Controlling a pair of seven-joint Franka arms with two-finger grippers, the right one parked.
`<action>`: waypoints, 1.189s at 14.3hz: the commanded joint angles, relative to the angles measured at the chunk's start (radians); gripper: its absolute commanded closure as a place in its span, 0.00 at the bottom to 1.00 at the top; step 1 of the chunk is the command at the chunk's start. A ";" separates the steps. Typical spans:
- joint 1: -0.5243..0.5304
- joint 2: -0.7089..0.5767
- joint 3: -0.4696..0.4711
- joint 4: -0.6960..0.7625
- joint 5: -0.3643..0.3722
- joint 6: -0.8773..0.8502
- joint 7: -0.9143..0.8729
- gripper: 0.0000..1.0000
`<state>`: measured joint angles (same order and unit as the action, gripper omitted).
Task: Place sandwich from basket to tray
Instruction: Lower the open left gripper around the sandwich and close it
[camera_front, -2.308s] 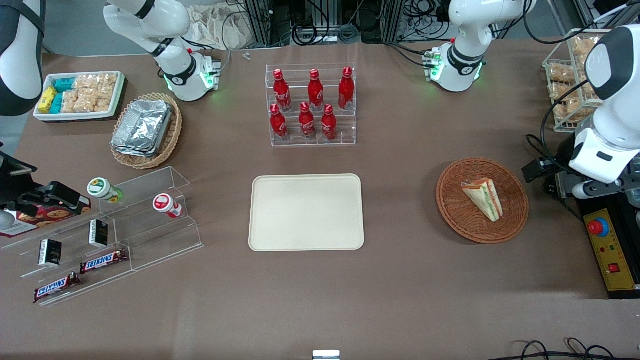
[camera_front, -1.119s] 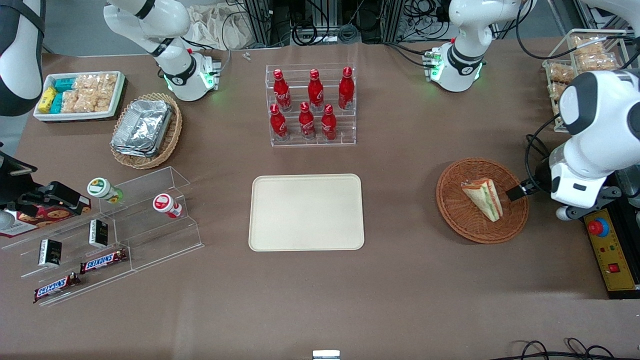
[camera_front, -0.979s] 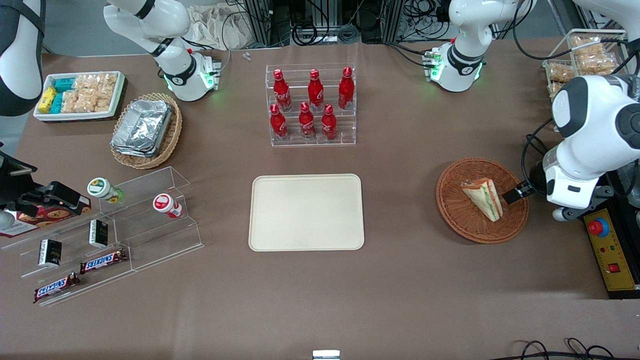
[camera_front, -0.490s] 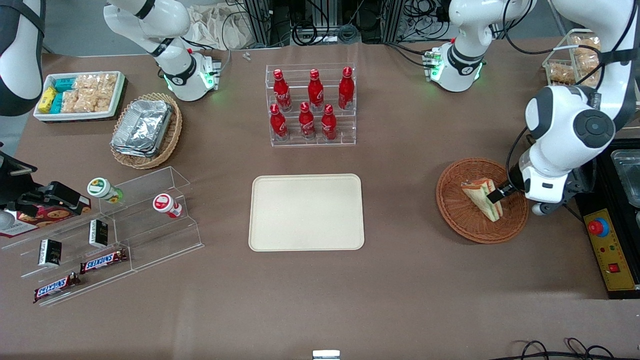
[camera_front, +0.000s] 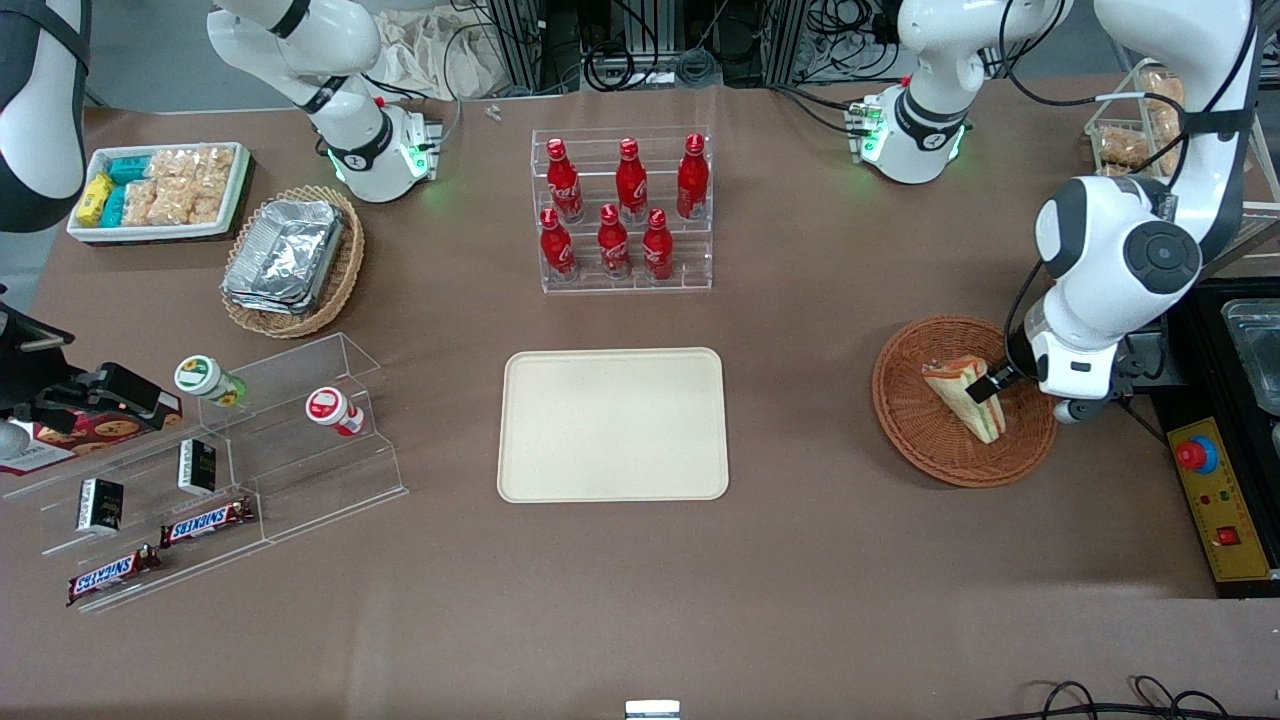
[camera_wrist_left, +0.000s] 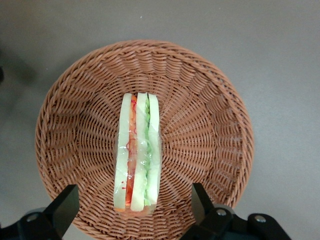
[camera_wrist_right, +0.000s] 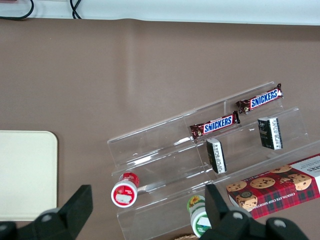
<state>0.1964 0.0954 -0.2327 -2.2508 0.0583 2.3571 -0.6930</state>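
Observation:
The sandwich (camera_front: 955, 388), a clear-wrapped wedge of pale bread with green and red filling, lies in the round reddish-brown wicker basket (camera_front: 900, 425) toward the working arm's end of the table. My left gripper (camera_front: 992, 388) hangs over the sandwich's wide end. In the left wrist view the sandwich (camera_wrist_left: 137, 150) stands on edge in the basket (camera_wrist_left: 210, 125), and the gripper (camera_wrist_left: 132, 206) is open, one black finger (camera_wrist_left: 62, 210) on each side of it and not touching. The cream tray (camera_front: 612, 424) lies bare mid-table, its corner also in the right wrist view (camera_wrist_right: 25, 175).
A clear rack of red bottles (camera_front: 625, 210) stands farther from the camera than the tray. A control box with a red button (camera_front: 1215, 490) sits beside the basket at the table's end. An acrylic snack stand (camera_front: 220, 470) and an oval basket of foil containers (camera_front: 292, 260) lie toward the parked arm's end.
The left arm has lowered its gripper over the sandwich. The fingers stay open; sandwich and basket have not moved.

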 joint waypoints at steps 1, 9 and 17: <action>0.009 -0.033 0.001 -0.078 0.008 0.074 -0.033 0.00; 0.011 0.036 0.003 -0.162 0.005 0.246 -0.059 0.00; 0.011 0.093 0.006 -0.168 0.014 0.294 -0.051 0.00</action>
<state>0.2023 0.1910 -0.2258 -2.3948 0.0555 2.6053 -0.7228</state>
